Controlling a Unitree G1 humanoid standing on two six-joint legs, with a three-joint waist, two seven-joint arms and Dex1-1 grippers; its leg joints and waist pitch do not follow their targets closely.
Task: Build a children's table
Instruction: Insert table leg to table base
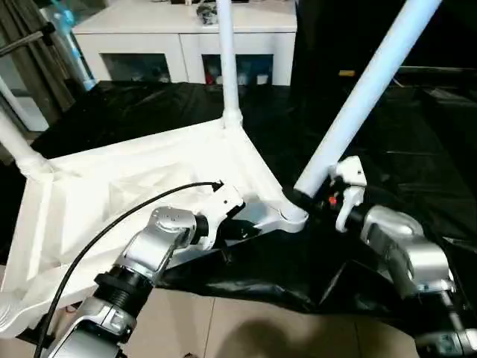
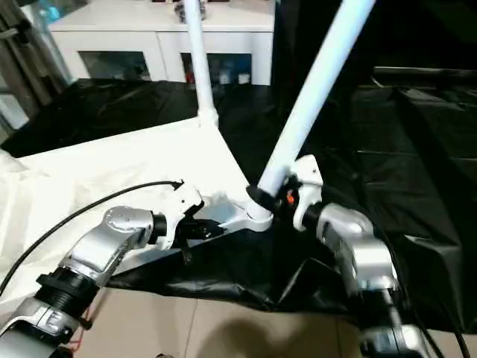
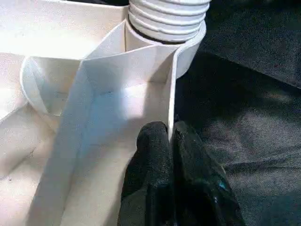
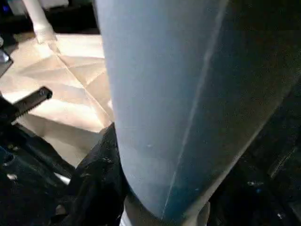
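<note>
Around: white cabinet (image 1: 186,37) with glass-fronted compartments behind the work, grey curtain (image 1: 30,52) to the left
Surface: black sheet (image 1: 417,149) over a pale tiled floor (image 1: 246,328)
Tabletop: white tabletop (image 1: 127,194) lies ribbed underside up on the sheet, one upright leg (image 1: 228,67) in its far corner
Left gripper: left gripper (image 3: 170,141) clenched on the tabletop's thin side wall near the front corner socket (image 1: 292,215)
Right gripper: right gripper (image 1: 317,200) grasping the slanted leg (image 1: 365,93) at its base, where it enters that socket
</note>
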